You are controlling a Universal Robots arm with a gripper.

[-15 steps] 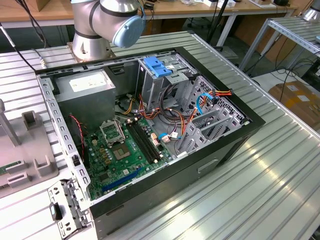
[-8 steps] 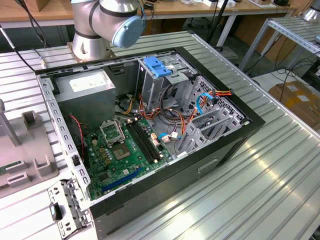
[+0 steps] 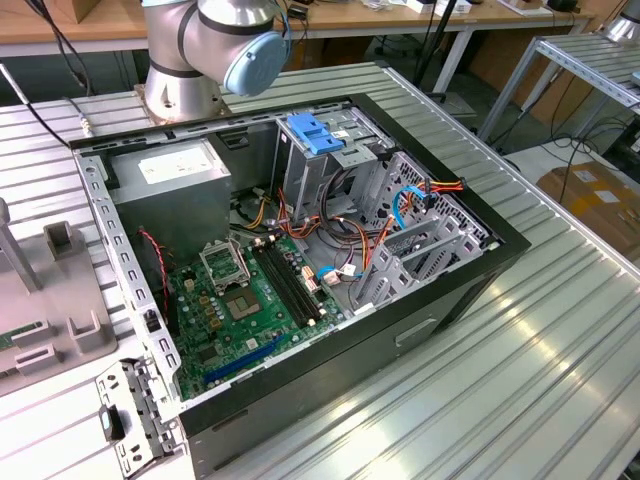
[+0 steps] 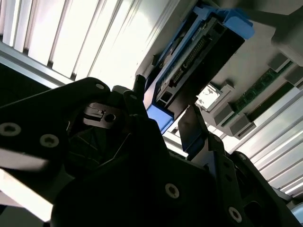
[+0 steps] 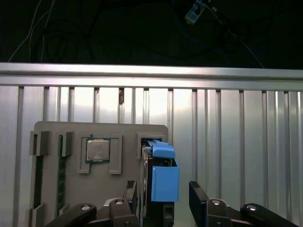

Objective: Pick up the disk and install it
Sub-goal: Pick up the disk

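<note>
The disk (image 5: 164, 179) stands on edge in a slot of the grey parts holder (image 5: 94, 189) on the ribbed worktop (image 5: 236, 142), which leaves both flat faces free to be gripped. The hand (image 5: 163, 191) is spread, its fingers (image 5: 198, 196) straddling the disk, apparently not yet clamping it.

We see a ribbed metal desk (image 3: 560, 330) carrying an open computer case (image 3: 320, 365) at its middle, a grey parts tray (image 3: 60, 290) beside it, and the arm's base (image 3: 170, 95) near one edge.

Bright, glaring backlight; dark, blurred foreground.
</note>
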